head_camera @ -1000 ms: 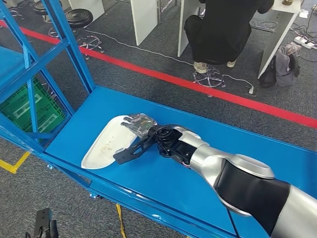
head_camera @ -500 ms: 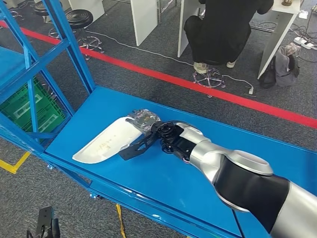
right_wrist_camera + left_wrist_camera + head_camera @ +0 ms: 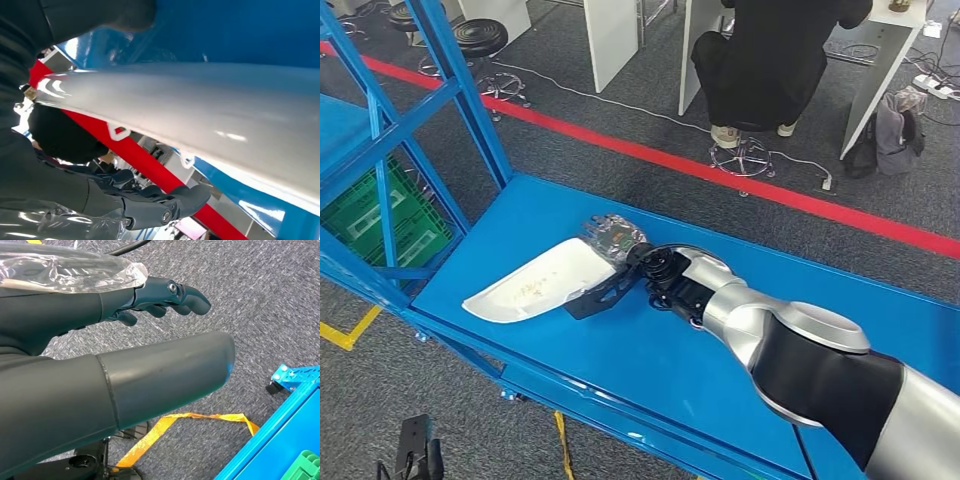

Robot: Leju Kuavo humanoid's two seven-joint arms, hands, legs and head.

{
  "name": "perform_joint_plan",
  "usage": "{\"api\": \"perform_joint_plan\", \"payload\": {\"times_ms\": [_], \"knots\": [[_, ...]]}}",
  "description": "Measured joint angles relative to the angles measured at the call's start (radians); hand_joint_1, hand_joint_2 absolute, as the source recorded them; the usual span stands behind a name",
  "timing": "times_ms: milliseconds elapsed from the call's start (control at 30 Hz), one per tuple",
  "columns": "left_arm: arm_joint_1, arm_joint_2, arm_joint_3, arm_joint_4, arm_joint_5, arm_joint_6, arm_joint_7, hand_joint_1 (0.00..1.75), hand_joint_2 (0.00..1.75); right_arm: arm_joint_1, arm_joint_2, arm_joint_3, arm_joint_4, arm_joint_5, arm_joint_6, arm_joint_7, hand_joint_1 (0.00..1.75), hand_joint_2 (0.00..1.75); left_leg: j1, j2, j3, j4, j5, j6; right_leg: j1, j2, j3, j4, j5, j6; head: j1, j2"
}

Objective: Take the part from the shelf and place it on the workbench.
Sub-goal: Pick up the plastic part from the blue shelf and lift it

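The part (image 3: 531,285) looks like smooth glossy white plastic. The workbench (image 3: 743,300) has a smooth blue painted top. The floor (image 3: 264,300) is rough grey carpet.

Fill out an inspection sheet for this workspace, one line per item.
Surface: blue workbench, bare apart from the part.
Job's things: white part near the bench's left end, tilted.
Clutter: nothing seen.
Hands: right hand grips the part; left hand holds nothing, over the carpet.
Cables: white cable on the floor.
Surroundings: blue shelf frame, green crate, red floor line, seated person.
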Motion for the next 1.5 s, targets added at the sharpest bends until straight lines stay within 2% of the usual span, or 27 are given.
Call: {"api": "perform_joint_plan", "payload": {"times_ms": [33,67,1500], "knots": [[0.0,0.0,0.0,0.0,0.0,0.0,0.0,0.0,0.0,0.0,0.0,0.001,0.002,0.001,-0.001,0.002,1.72,1.75,0.0,0.0,0.0,0.0,0.0,0.0,0.0,0.0,0.0,0.0,0.0,0.0,0.0,0.0],[0.0,0.0,0.0,0.0,-0.001,0.0,0.0,0.0,0.0,0.0,0.001,0.001,0.004,0.001,-0.001,0.004,1.75,1.75,0.0,0.0,0.0,0.0,0.0,0.0,0.0,0.0,0.0,0.0,0.0,0.0,0.0,0.0],[-0.008,-0.008,0.0,0.0,0.0,0.007,-0.001,0.0,0.0,-0.006,0.002,-0.011,0.04,0.014,-0.025,0.022,1.75,1.75,0.0,0.0,0.0,0.0,0.0,0.0,0.0,0.0,0.0,0.0,0.0,0.001,0.0,0.0]]}}
